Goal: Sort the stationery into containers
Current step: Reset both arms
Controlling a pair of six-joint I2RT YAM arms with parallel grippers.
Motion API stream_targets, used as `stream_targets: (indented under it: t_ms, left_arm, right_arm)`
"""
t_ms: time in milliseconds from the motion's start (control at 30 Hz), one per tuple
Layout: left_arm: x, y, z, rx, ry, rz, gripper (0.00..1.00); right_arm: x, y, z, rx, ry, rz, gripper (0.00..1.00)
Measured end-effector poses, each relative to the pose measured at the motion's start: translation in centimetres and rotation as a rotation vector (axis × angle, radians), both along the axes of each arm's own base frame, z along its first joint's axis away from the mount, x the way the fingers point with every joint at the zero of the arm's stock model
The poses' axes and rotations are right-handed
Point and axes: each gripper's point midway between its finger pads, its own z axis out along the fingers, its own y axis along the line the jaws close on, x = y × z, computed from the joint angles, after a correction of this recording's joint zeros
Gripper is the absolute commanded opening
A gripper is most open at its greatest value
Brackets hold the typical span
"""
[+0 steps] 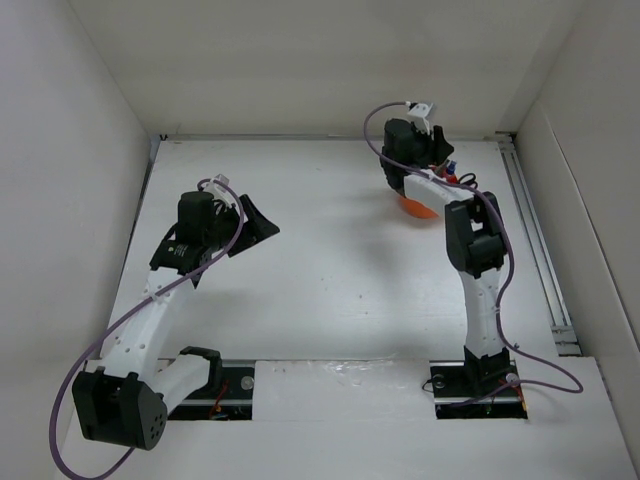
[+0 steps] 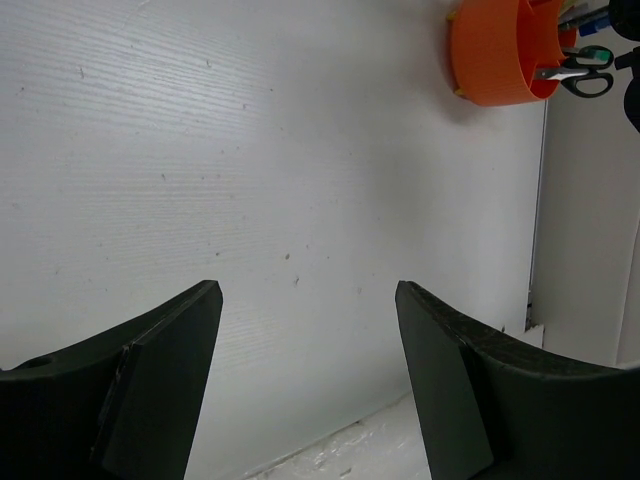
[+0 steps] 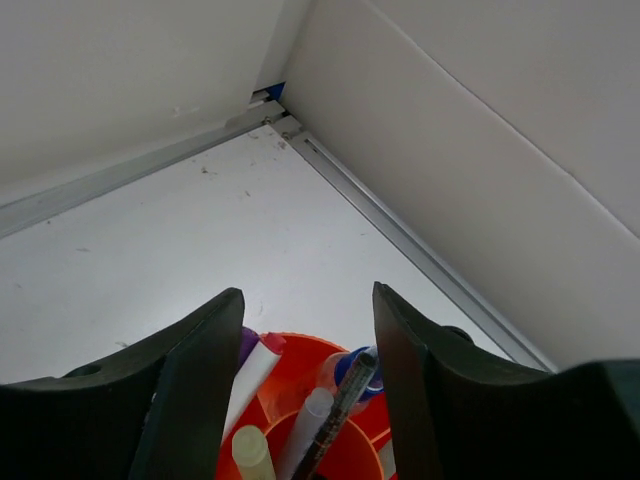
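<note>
The orange organiser cup (image 1: 420,207) stands at the back right, partly hidden under my right arm; it also shows in the left wrist view (image 2: 500,50) and the right wrist view (image 3: 300,380). Pens stand in it: a white one with a red tip (image 3: 250,370), a pale yellow stick (image 3: 250,452), a grey one (image 3: 305,425), a dark one (image 3: 345,400). Black-handled scissors (image 2: 580,72) stick out of the cup. My right gripper (image 3: 305,300) is open just above the cup, holding nothing. My left gripper (image 2: 308,290) is open and empty over bare table at the left.
A metal rail (image 1: 535,240) runs along the right side of the table, and white walls close in the back and both sides. The corner of the walls (image 3: 275,100) lies beyond the cup.
</note>
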Motion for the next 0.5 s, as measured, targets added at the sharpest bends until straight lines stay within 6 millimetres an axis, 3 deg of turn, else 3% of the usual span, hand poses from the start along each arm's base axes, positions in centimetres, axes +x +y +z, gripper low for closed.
stream_targets:
  t_ms: [167,233,300,333,367,400,500]
  left_arm:
    - [0.0,0.0,0.0,0.0,0.0,0.0,0.68]
    - [0.0,0.0,0.0,0.0,0.0,0.0,0.68]
    - [0.1,0.0,0.2,-0.001,-0.005,0.0,0.68]
    - [0.1,0.0,0.3,-0.001,-0.008,0.0,0.73]
    - [0.2,0.0,0.5,-0.002,-0.012,0.0,0.99]
    - [0.2,0.0,0.8,0.0,-0.017,-0.002,1.0]
    - [0.7,-0.1,2.1,-0.008,-0.042,-0.001,1.0]
  right_arm:
    - [-0.3,1.6,-0.1,-0.002,0.005,0.025,0.74]
    - [-0.5,2.8,0.5,0.005,-0.011,0.048,0.79]
    - [-0.9,4.5,1.9,0.02,-0.038,0.081,0.89]
    - [-1.2,5.4,2.8,0.032,-0.058,0.103,0.93]
    - [-1.5,6.4,3.8,0.043,-0.071,0.128,0.96]
    - [-1.9,7.5,4.9,0.061,-0.087,0.159,1.0]
    - [-3.2,11.7,8.9,0.135,-0.131,0.301,1.0]
